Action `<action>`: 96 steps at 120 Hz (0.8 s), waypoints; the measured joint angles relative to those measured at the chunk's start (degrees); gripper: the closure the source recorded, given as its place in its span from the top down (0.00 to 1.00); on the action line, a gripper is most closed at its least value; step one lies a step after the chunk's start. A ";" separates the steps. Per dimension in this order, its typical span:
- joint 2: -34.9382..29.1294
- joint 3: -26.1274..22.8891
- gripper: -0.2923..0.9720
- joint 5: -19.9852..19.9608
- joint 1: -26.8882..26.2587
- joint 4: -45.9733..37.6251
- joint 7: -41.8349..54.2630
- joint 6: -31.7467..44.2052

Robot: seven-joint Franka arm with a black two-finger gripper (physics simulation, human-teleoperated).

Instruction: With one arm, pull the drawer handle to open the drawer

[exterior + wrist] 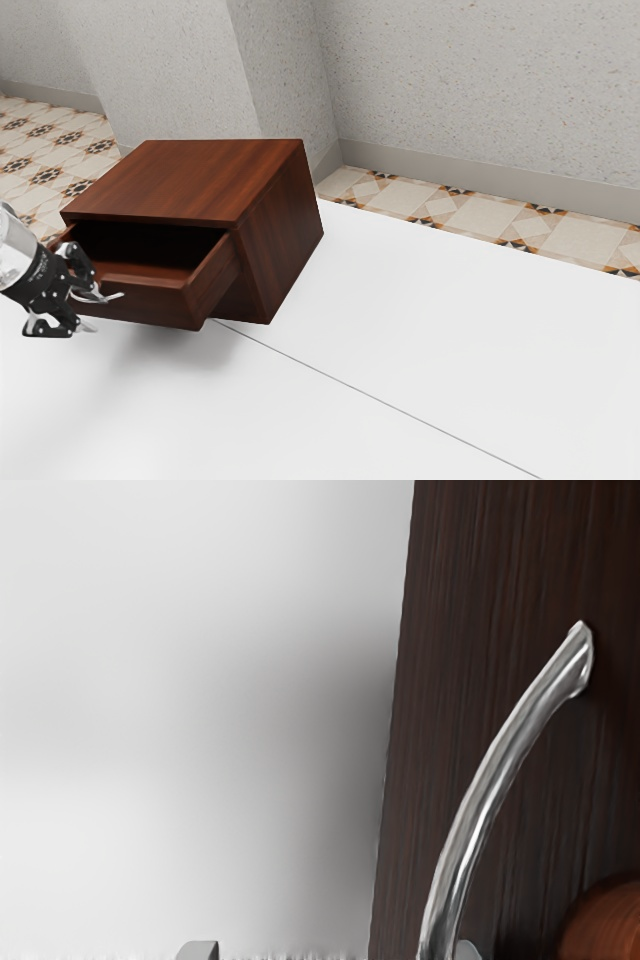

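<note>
A dark red-brown wooden cabinet (pixel 210 200) stands on the white floor. Its drawer (pixel 165 285) is slid partway out toward the exterior view's left, and the dark inside shows. My black gripper (pixel 78 300) is at the drawer front, on the curved silver handle (pixel 108 297). In the wrist view the handle (pixel 500 780) arcs across the dark wood front (pixel 500 600). One grey fingertip (pixel 200 950) stands apart from the bar, on its floor side. The fingers are spread, so the gripper is open with the handle between them.
A white floor (pixel 420 330) spreads around the cabinet, with a thin seam running across it. Patterned tiles (pixel 480 215) and speckled grey walls (pixel 480 80) lie behind. A wall column (pixel 190 70) rises right behind the cabinet.
</note>
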 joint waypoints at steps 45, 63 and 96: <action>-0.73 0.07 0.39 -0.61 0.19 2.22 -1.47 -9.16; -1.51 0.15 0.39 -1.05 0.24 2.68 -1.90 -12.32; -3.88 0.61 0.39 -1.62 0.26 2.78 -2.55 -17.20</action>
